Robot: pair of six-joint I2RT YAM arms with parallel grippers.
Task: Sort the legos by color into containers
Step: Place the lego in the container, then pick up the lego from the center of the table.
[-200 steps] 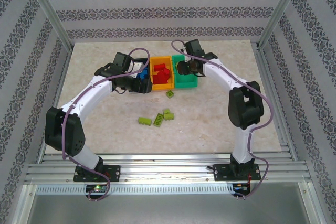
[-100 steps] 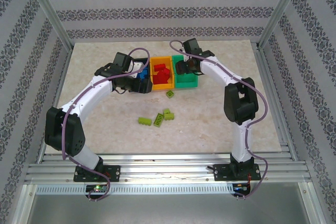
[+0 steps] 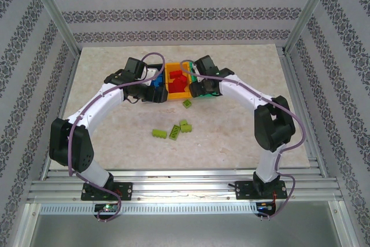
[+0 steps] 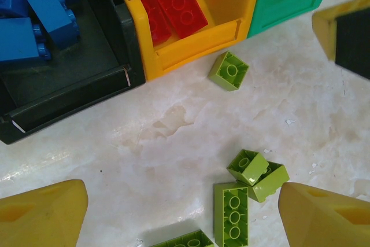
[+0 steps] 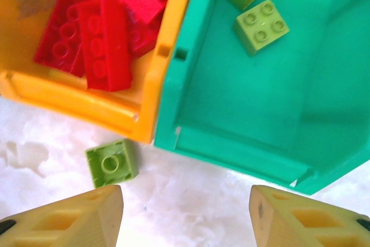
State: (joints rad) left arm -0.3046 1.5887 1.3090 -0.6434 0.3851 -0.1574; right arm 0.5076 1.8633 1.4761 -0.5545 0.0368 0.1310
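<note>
Hovering over the bins now, and we get glossy moulded plastic against a pale, veined stone-look table (image 4: pixel 173 131). Three open rectangular bins stand side by side, walls touching. The black bin (image 4: pixel 75 85) holds blue bricks (image 4: pixel 29 21), the orange-yellow bin (image 4: pixel 191 41) a heap of red bricks (image 5: pixel 98 44), and the green bin (image 5: pixel 243 114) two square lime bricks (image 5: pixel 262 25) at its far end. Every brick is studded, hard-edged and shiny.

Against a second ago, we see the right arm drawn back toward the table's front. Its wrist was over the green bin's far side, and now it sits above the seam between orange-yellow and green. The left arm has not budged.

The right gripper (image 5: pixel 185 218) is partly open, with nothing between its yellow fingers. A single lime brick (image 5: pixel 111 163) lies underside up on the table just in front of the bins' shared corner, close to the finger on the left of that view. The left gripper (image 4: pixel 182 218) is splayed and likewise empty. A cluster of lime bricks (image 4: pixel 248 177) rests by its finger on the right of that view, apart from the bins.
</note>
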